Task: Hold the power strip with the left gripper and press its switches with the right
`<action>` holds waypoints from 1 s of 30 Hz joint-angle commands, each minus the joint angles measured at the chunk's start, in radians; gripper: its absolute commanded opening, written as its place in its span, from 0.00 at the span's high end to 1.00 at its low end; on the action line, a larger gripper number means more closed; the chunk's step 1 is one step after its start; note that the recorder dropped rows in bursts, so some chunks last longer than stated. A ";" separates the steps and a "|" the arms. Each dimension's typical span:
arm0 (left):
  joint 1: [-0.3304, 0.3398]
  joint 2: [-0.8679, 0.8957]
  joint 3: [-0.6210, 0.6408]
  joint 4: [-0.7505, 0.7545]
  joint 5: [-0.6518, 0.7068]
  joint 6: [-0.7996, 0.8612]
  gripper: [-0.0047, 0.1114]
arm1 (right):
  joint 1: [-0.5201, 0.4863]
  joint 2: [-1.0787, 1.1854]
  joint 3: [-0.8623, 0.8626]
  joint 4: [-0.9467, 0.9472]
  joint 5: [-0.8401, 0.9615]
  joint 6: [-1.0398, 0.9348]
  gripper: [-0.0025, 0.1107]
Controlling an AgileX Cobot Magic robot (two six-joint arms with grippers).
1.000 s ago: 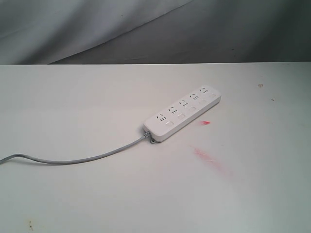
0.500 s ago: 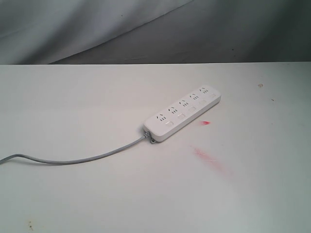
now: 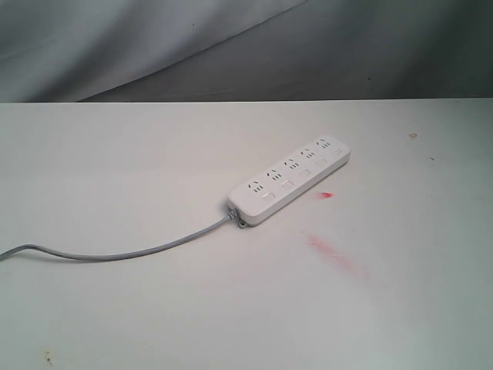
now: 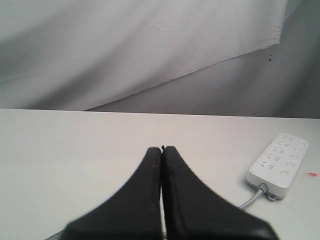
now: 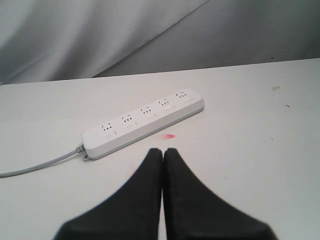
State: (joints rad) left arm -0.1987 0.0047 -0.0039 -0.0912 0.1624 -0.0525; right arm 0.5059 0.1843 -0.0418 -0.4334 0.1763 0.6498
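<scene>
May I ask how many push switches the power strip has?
5 switches, in one row along the power strip, one beside each socket group, from the end with the cord to the far end; none looks hidden.

text: none legible | brands, numbers: none legible | power strip (image 3: 290,179) face: any marking too small to read
</scene>
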 commanded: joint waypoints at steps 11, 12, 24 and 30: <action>0.002 -0.005 0.004 -0.003 -0.004 0.007 0.96 | -0.006 -0.004 0.004 -0.001 -0.015 -0.002 0.98; 0.002 -0.005 0.004 -0.003 -0.004 0.007 0.96 | -0.006 -0.004 0.004 -0.001 -0.015 -0.002 0.98; 0.002 -0.005 0.004 -0.003 -0.004 0.007 0.96 | -0.006 -0.004 0.004 -0.022 -0.013 -0.041 0.98; 0.002 -0.005 0.004 -0.003 -0.004 0.007 0.96 | -0.034 -0.092 0.004 -0.030 -0.002 -0.049 0.98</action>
State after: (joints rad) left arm -0.1987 0.0047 -0.0039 -0.0912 0.1644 -0.0479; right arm 0.4997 0.1431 -0.0418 -0.4452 0.1763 0.6173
